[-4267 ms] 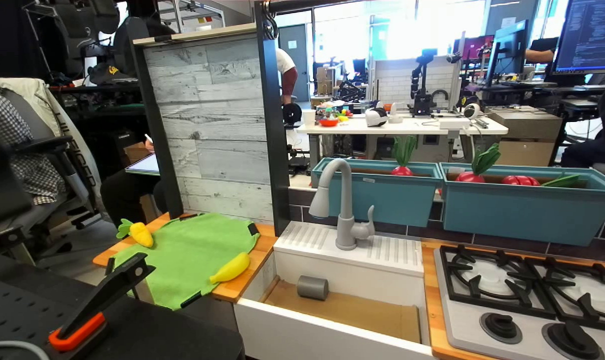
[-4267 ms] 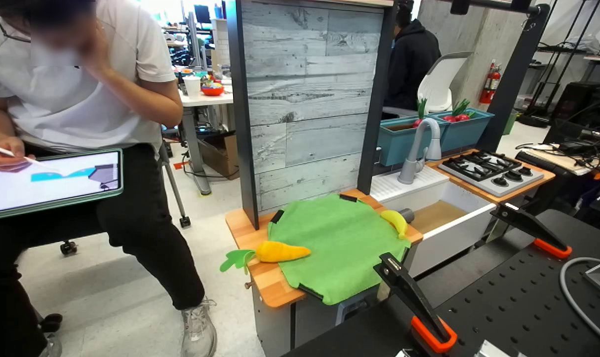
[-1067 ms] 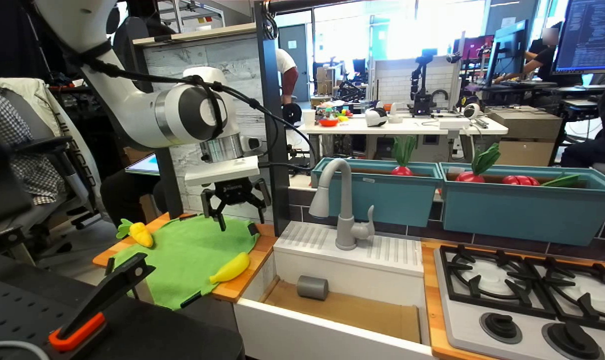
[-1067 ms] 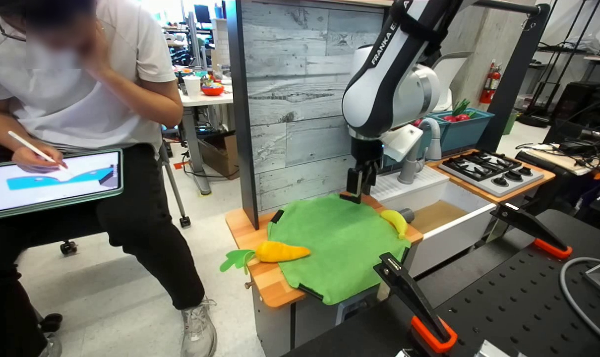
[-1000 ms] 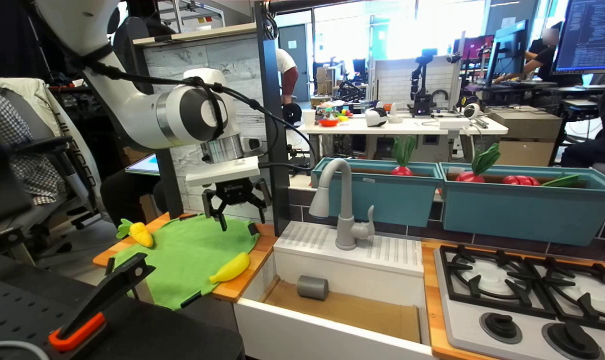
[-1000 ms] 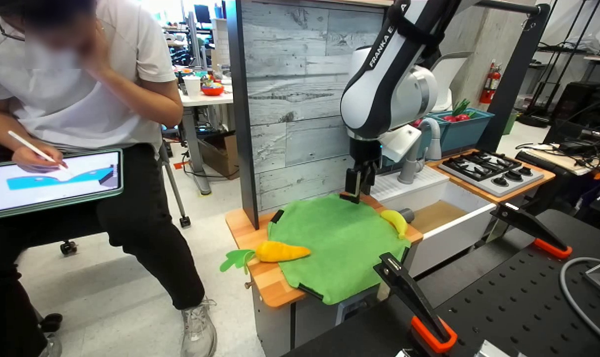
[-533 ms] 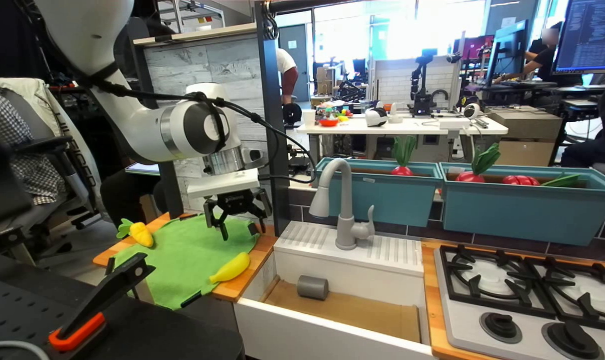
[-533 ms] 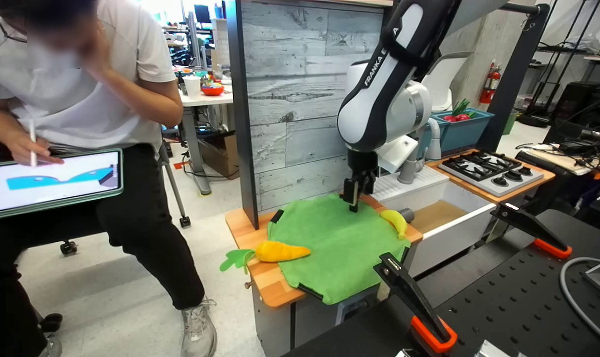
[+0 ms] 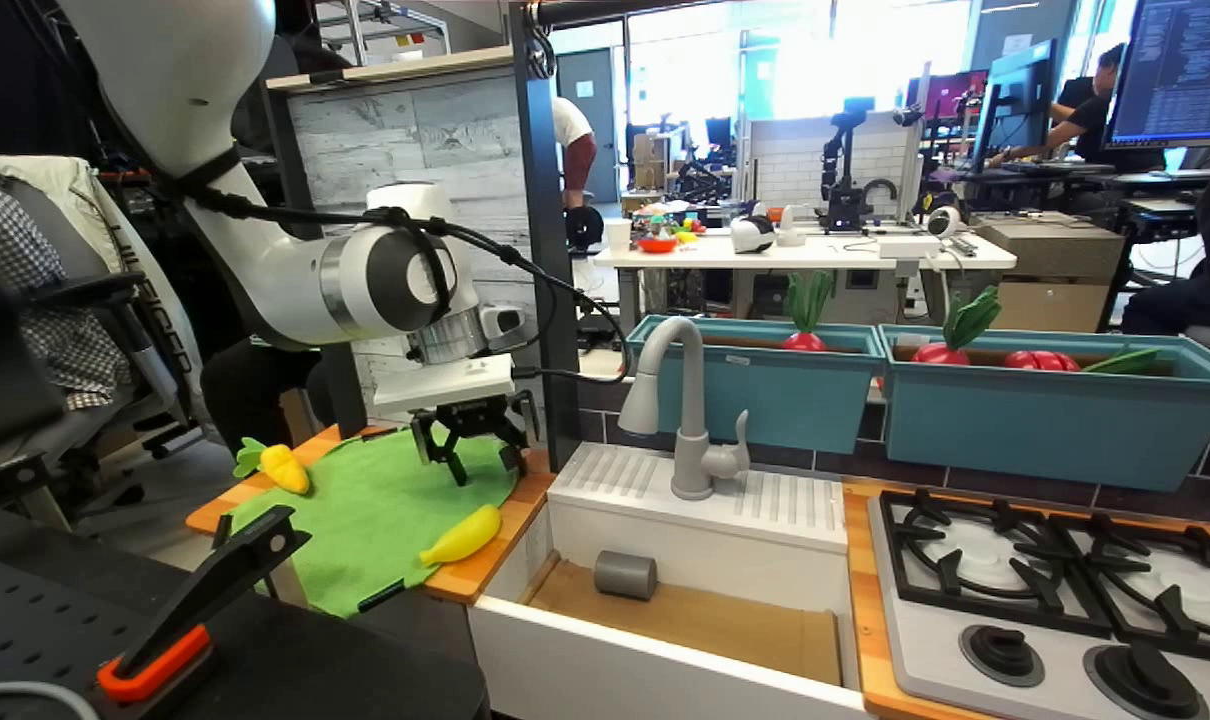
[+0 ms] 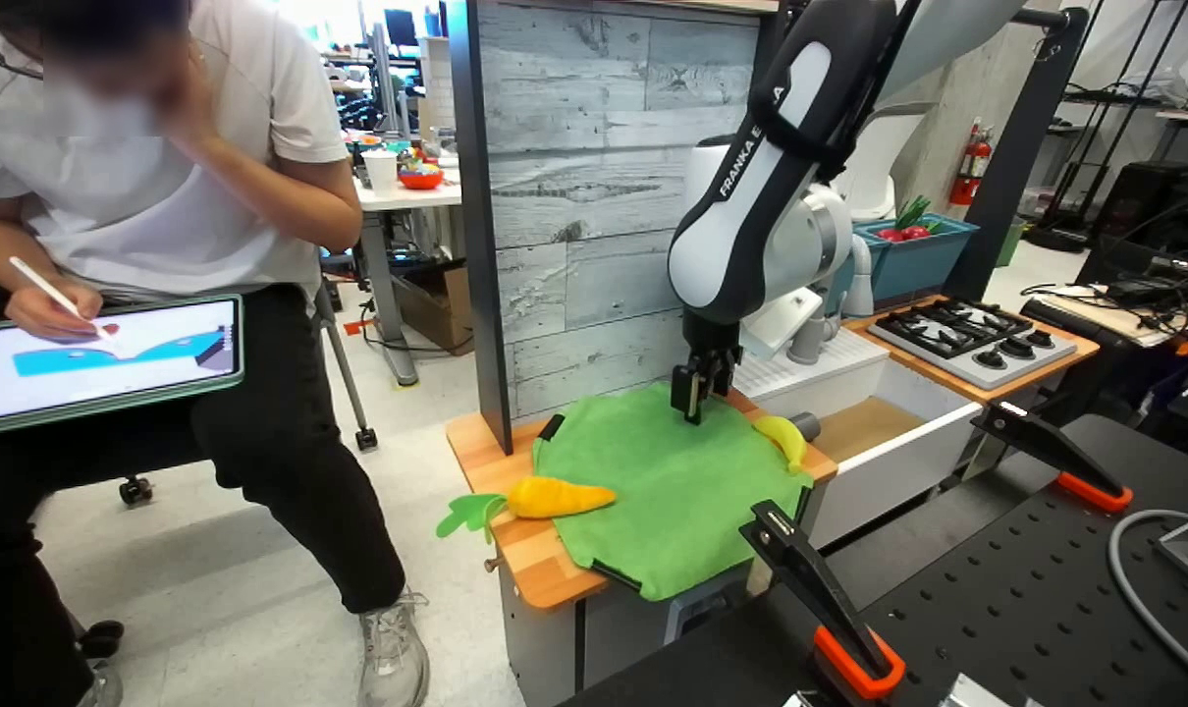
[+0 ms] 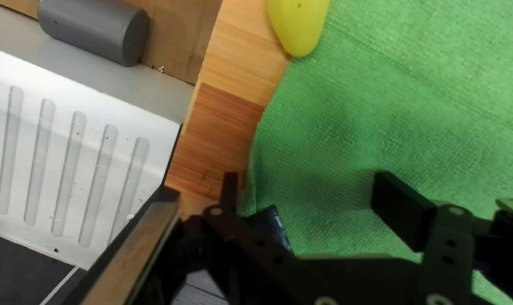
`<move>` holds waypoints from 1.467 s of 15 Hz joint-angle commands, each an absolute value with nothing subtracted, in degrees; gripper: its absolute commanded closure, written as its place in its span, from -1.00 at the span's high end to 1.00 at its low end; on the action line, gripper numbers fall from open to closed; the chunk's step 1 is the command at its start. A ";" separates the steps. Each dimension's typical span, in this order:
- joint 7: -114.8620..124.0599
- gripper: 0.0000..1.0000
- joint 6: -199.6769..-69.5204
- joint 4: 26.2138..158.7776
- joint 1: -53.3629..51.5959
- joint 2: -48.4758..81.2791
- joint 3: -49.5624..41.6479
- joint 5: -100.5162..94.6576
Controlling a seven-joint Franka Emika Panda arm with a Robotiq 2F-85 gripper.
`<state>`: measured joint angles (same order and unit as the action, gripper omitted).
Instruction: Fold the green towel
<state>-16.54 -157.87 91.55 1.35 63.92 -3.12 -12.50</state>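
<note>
The green towel (image 9: 365, 520) lies spread flat on a wooden counter, with black tabs at its edges; it also shows in an exterior view (image 10: 673, 491) and the wrist view (image 11: 388, 106). My gripper (image 9: 490, 470) is open at the towel's back corner beside the sink. In the wrist view, my gripper (image 11: 303, 190) has one finger just past the towel's edge over wood and the other on or just above the cloth, which is slightly creased there. A black tab (image 11: 271, 222) sits between the fingers, partly hidden. Contact is hard to tell.
A yellow banana (image 9: 463, 535) lies on the towel's sink-side edge. A toy carrot (image 10: 560, 499) lies on its opposite edge. A wood-patterned panel (image 10: 614, 216) stands behind. The sink (image 9: 665, 690), faucet (image 9: 693, 420) and a black clamp (image 10: 820, 589) are nearby.
The arm was out of view in the oldest frames. Over the last second my open gripper has come down to the towel's back corner. The towel has shifted very slightly.
</note>
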 commanded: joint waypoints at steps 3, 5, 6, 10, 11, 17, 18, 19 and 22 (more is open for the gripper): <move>-15.12 -0.28 -159.81 88.52 1.26 66.10 -2.98 -12.98; -15.07 -0.57 -159.94 88.59 1.19 66.07 -3.07 -13.03; -15.04 -0.75 -159.97 88.60 1.19 66.06 -3.06 -13.03; -13.60 -1.00 -159.87 88.68 0.69 65.18 -3.56 -12.71; -13.24 -0.95 -159.38 89.09 0.73 64.33 -3.26 -12.41; -9.91 -0.95 -158.50 91.96 -1.60 60.29 -3.35 -12.58; -9.03 -0.95 -158.48 92.49 -2.49 59.49 -3.82 -12.82; -8.15 -0.95 -158.53 93.03 -3.42 58.57 -4.16 -12.98; -6.57 -0.95 -157.91 95.28 -5.41 55.41 -4.28 -13.27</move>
<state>-8.10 -158.53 94.22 -2.26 59.88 -3.27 -12.44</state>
